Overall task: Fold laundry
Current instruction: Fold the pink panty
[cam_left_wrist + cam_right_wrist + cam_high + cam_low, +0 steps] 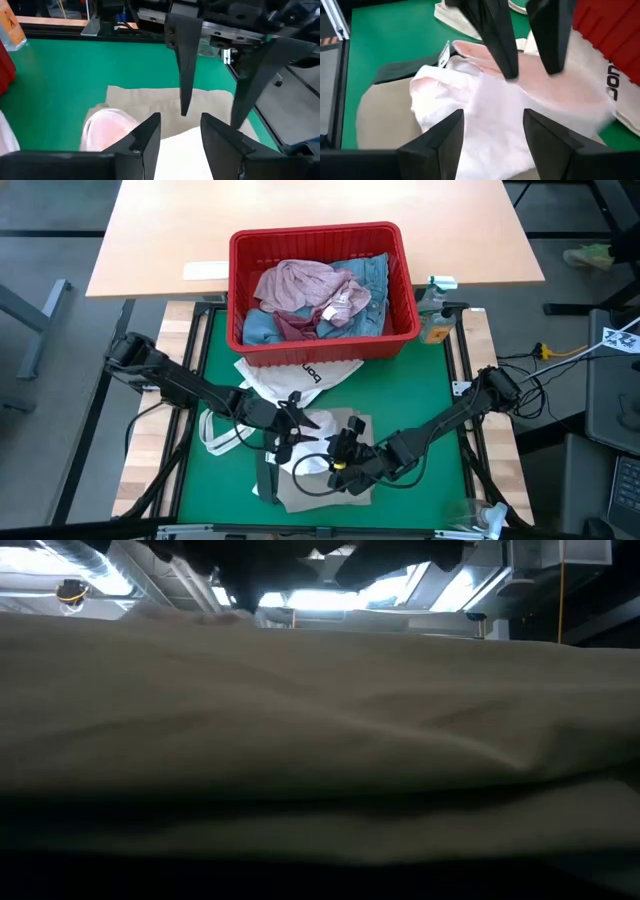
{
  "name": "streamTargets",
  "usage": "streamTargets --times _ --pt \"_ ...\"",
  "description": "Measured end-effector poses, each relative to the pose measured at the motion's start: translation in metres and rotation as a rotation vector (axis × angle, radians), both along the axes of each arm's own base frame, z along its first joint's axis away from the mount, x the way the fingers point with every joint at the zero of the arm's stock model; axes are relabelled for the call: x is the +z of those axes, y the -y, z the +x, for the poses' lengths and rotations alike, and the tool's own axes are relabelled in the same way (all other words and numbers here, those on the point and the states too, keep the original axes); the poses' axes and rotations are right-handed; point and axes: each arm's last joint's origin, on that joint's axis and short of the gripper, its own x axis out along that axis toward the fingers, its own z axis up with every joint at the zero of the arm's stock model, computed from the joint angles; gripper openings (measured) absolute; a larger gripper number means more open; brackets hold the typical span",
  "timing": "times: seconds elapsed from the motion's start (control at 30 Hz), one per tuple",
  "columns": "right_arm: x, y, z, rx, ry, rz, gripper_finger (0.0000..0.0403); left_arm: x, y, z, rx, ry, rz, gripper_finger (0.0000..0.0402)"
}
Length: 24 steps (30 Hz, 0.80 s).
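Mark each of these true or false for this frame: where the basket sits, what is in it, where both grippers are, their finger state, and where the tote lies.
1. The red basket holds pink and blue garments. True.
2. Both grippers are inside the basket. False: the left gripper and right gripper are over the white garment on the green mat.
3. The right gripper's fingers are apart. True.
4. The white tote bag lies inside the basket. False: it lies on the mat, in front of the basket.
5. A beige garment lies under the white one. True.
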Motion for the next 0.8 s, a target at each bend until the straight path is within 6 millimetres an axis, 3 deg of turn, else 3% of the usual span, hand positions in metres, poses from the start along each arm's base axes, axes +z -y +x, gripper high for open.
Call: streamTargets --times 0.3,0.63,0.8 --pt "0.002 0.003 0.011 -0.053 0.093 0.042 0.0205 0.020 -0.001 -0.040 -0.050 -0.157 0.019 0.0116" --pt "-0.031 0.014 0.038 -0.159 0.100 0.171 0.0205 0.006 0.022 -0.069 -0.090 -0.394 -0.009 0.0120" --pt "-0.034 0.014 0.040 -0.173 0.108 0.194 0.0205 0.001 0.036 -0.074 -0.086 -0.393 0.046 0.0147"
